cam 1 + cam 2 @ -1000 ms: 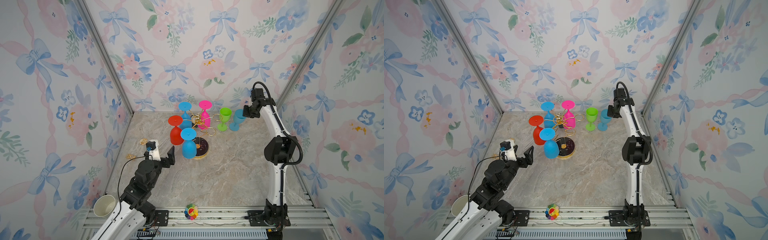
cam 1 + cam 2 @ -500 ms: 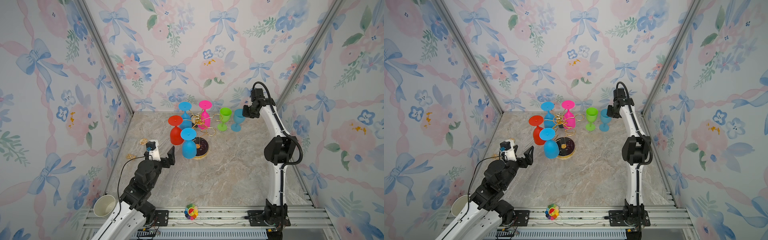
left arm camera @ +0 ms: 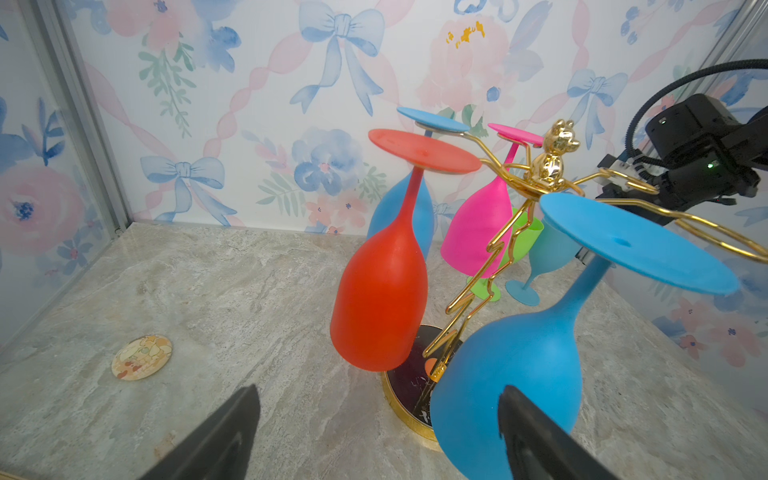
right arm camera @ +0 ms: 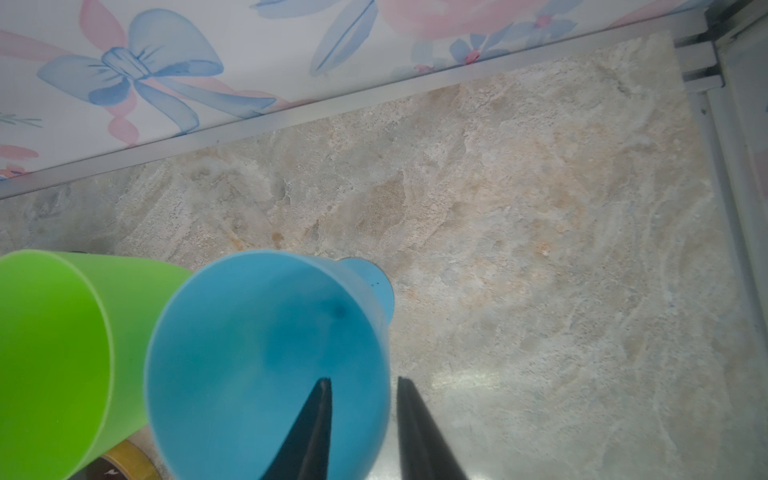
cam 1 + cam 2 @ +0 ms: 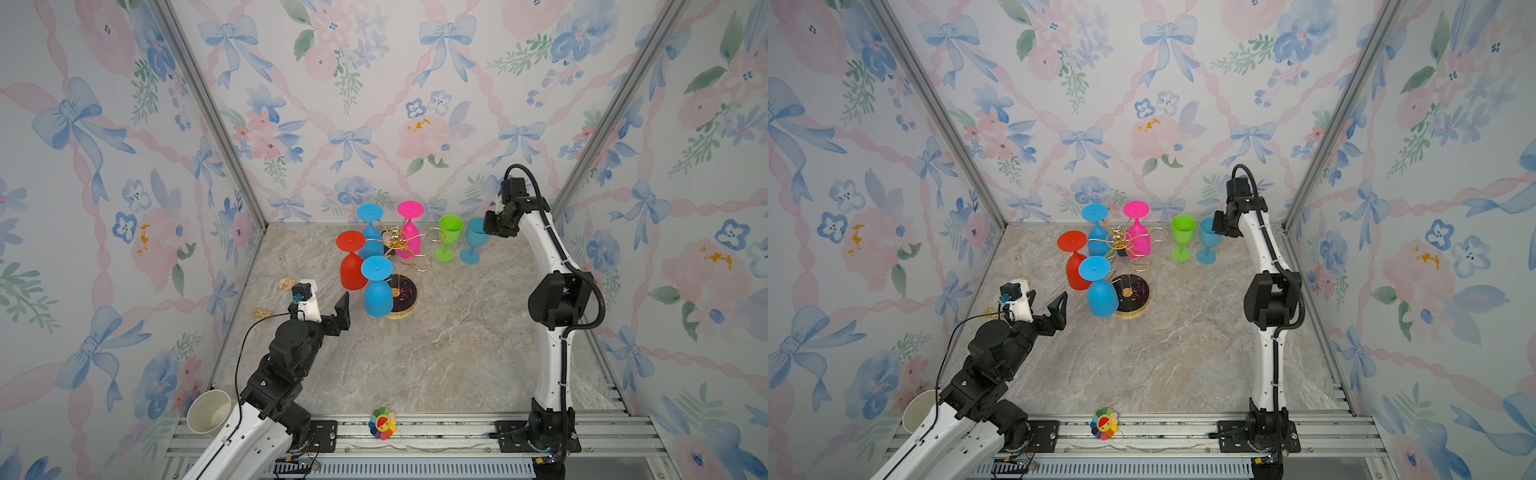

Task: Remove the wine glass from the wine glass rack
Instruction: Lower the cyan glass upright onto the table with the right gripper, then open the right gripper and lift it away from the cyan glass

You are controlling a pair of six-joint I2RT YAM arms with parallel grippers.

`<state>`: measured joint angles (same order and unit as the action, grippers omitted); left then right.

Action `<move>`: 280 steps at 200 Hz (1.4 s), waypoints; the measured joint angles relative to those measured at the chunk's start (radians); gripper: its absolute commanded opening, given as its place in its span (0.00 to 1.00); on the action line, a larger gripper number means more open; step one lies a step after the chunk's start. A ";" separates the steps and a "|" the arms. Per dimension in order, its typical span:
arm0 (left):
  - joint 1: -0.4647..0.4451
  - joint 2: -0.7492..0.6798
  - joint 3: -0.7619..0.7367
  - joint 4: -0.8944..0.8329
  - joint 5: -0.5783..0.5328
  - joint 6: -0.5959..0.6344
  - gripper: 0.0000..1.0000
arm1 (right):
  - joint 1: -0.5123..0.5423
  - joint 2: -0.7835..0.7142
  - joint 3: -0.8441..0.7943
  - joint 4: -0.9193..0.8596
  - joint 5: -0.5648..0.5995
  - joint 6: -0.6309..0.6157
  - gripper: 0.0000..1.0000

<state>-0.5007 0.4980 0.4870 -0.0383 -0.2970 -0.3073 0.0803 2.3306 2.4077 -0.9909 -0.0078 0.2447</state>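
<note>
The light-blue wine glass [image 5: 473, 240] stands upright on the marble-look table [image 5: 457, 340], just beside the green wine glass [image 5: 449, 232] and clear of the wine glass rack [image 5: 397, 239]. Its opaque matte body suggests plastic or silicone: expect low weight, little breakage risk, some wall flex, fair friction, and a tendency to tip on the narrow foot. Recommended hold: the bowl wall near the rim, or the stem. The right gripper [image 4: 363, 380] stands parted astride the rim, one finger inside the bowl, not pinching. The left gripper [image 3: 377, 390] is spread wide and empty, near the front blue wine glass [image 3: 511, 374] hanging on the rack. No brand, label or writing is legible.
</note>
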 measured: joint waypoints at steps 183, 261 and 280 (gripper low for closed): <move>0.004 0.019 0.002 -0.015 0.035 -0.002 0.94 | -0.017 -0.587 -0.678 0.293 -0.082 0.018 0.69; 0.006 0.077 0.219 -0.213 0.055 -0.102 0.94 | 0.060 -1.051 -1.205 0.489 -0.189 0.034 0.74; 0.006 0.077 0.295 -0.252 0.060 -0.130 0.96 | 0.101 -1.103 -1.260 0.494 -0.190 0.016 0.74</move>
<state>-0.4942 0.5751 0.7822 -0.2905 -0.2375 -0.4370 0.1814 1.2274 1.1473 -0.4965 -0.1978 0.2607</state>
